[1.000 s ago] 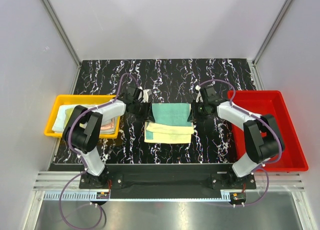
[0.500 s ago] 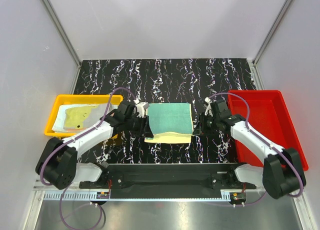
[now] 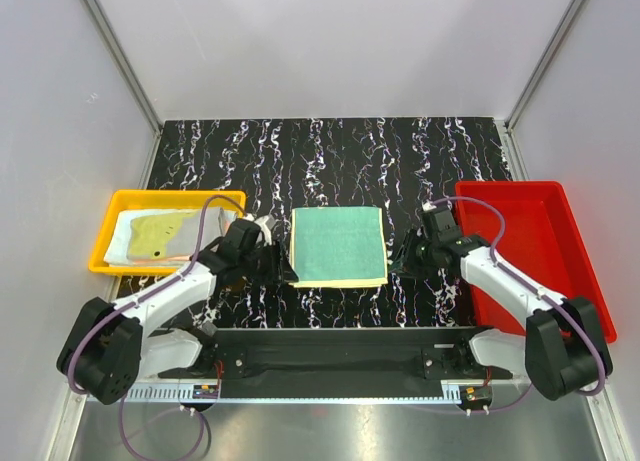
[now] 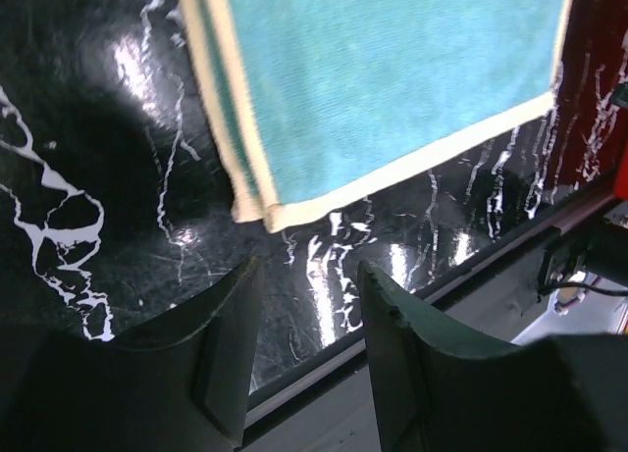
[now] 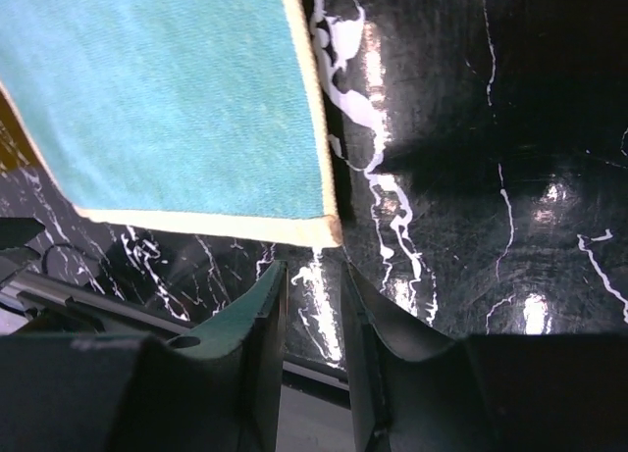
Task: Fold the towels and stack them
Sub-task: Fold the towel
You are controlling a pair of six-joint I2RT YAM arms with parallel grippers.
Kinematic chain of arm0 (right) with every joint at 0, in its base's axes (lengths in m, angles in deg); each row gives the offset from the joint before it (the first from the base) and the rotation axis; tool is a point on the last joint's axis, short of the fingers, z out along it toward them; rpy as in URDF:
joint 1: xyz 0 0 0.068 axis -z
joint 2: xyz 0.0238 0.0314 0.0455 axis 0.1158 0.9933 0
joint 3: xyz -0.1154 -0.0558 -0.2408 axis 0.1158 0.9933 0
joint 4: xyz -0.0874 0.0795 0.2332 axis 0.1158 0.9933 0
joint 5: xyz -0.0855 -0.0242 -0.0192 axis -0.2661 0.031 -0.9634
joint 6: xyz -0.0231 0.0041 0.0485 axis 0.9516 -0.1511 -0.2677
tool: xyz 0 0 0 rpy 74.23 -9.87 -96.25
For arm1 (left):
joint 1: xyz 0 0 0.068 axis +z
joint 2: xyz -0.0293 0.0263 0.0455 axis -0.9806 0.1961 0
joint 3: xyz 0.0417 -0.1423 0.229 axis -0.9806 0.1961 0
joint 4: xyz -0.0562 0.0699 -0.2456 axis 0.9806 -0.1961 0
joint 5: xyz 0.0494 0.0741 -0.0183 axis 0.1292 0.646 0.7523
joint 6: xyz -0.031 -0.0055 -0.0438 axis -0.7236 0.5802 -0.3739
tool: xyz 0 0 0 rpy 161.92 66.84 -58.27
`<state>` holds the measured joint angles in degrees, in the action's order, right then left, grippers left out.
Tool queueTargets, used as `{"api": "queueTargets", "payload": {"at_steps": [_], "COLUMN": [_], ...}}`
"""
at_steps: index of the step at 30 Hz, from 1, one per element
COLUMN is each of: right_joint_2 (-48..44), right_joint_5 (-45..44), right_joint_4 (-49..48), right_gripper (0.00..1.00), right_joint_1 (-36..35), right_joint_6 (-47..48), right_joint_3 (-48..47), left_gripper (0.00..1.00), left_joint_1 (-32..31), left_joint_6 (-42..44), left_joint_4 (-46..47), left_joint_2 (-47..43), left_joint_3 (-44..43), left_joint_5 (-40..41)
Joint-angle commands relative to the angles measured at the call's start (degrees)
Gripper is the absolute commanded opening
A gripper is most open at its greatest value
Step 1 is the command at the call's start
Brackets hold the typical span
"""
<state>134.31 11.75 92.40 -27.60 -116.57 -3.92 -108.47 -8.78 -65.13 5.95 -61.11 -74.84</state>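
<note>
At the centre of the table [image 3: 330, 161] the folded towel [image 3: 338, 243] now lies flat and square, teal face up, with only a thin pale yellow edge showing along its near, left and right sides. A second ago the teal covered just the far half and both arms held the far corners. That fold has been drawn over to the near edge and let go, so this fold looks finished.

The left gripper [image 4: 306, 276] sits just off the towel's 7 o'clock corner, jaws spread, nothing but dark tabletop between them. The right gripper [image 5: 312, 276] sits off the 5 o'clock corner, its gap narrower but equally empty. Neither touches the cloth.

More towels [image 3: 160, 236] wait in the yellow tray [image 3: 105, 243] at 9 o'clock, while the red tray [image 3: 520, 189] sits at 3 o'clock.

Hard to read: how many layers are in the folded towel, since the left wrist view shows stacked edges but no clear count. The tray pile is partly crossed by the left arm's cable. Both wrist views cut off the towel's far side.
</note>
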Motion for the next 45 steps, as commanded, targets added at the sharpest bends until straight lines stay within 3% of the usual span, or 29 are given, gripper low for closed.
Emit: {"api": "queueTargets", "payload": {"at_steps": [1, 20, 35, 42, 45], "right_joint_2": [1.91, 7.71, 8.06, 8.06, 8.06], "right_joint_5": [-1.83, 2.04, 1.95, 1.51, 1.25], "right_joint_4": [-4.33, -18.3, -20.24, -20.41, -20.41], "right_gripper": [0.34, 0.38, 0.39, 0.37, 0.31], "right_joint_1": [-0.32, -0.49, -0.58, -0.58, -0.58], "right_joint_6": [-2.84, -6.35, -8.02, -7.76, -7.5], "right_joint_3": [1.57, 9.3, 10.89, 10.89, 10.89], "left_gripper": [0.48, 0.43, 0.39, 0.28, 0.12], "left_joint_1": [-0.37, -1.33, -2.12, -2.13, -2.13], "left_joint_6": [-4.55, -8.33, -10.97, -11.59, -11.68], "left_joint_4": [7.74, 15.41, 17.79, 17.35, 16.56], "left_joint_2": [-0.72, 4.47, 7.02, 7.81, 7.63], "left_joint_3": [3.44, 7.4, 7.76, 7.85, 7.5], "left_joint_5": [1.85, 1.23, 1.57, 2.81, 3.69]}}
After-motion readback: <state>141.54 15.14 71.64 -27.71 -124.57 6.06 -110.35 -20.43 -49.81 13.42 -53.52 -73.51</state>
